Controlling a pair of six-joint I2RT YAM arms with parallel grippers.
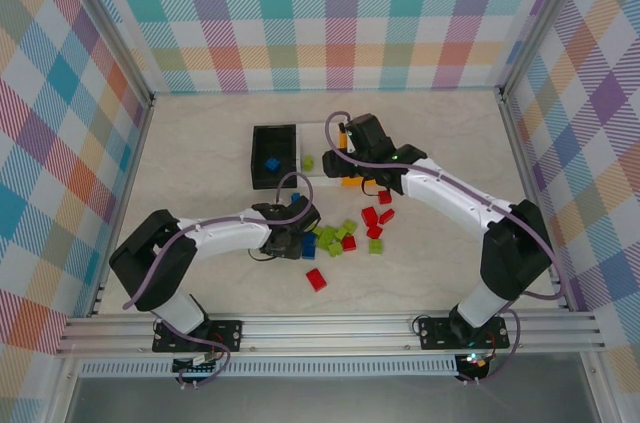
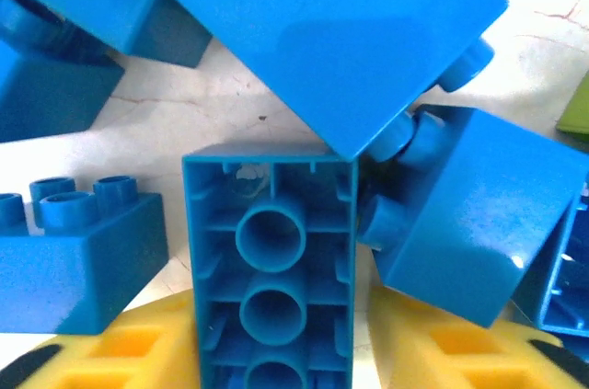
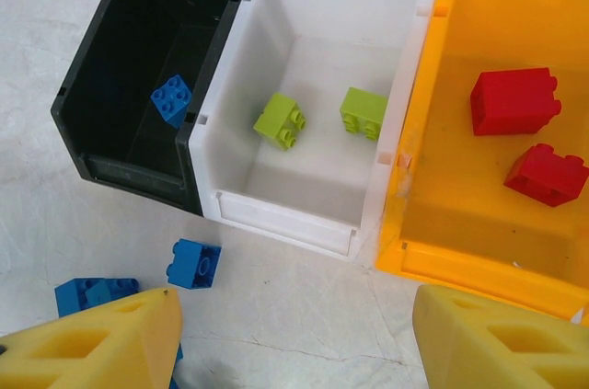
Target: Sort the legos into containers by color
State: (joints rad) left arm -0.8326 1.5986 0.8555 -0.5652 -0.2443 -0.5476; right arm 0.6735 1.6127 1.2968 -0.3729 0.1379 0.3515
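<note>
The left tool (image 2: pixel 273 357) sits low in the heap (image 1: pixel 340 233) of loose bricks in the middle of the table (image 1: pixel 200 143). Its yellow fingers (image 2: pixel 120 352) stand close on either side of a blue brick (image 2: pixel 269 242) that lies hollow side up. I cannot tell whether they press on it.

Other blue bricks crowd that one. A tilted brick (image 2: pixel 340 40) at 12 o'clock touches its far edge, a leaning brick (image 2: pixel 469 223) presses in at 3 o'clock, and a studs-up brick (image 2: pixel 78 269) sits at 9 o'clock, just beside the left finger.

The right tool (image 3: pixel 294 315) hangs open with nothing between its fingers, above bare table at the 6 o'clock side of the white bin (image 3: pixel 285 214).

The three bins stand in a row at 12 o'clock from the heap, wall against wall. The black bin (image 3: pixel 129 164) is at 9 o'clock of the white bin and the orange bin (image 3: pixel 479 260) is at 3 o'clock of it.
- The black bin holds one small blue block (image 3: pixel 172 99).
- The white bin holds two green bricks (image 3: pixel 280 120), a little apart.
- The orange bin holds two red bricks (image 3: pixel 515 99).

A stray blue brick (image 3: pixel 194 263) lies on the table near the black bin's front corner. A lone red brick (image 1: pixel 316 279) lies at 6 o'clock of the heap.

The table is pale and faintly veined like marble. Pastel plaid walls (image 1: pixel 330 13) close it in on three sides, and a metal rail (image 1: pixel 330 328) runs along the near edge.
</note>
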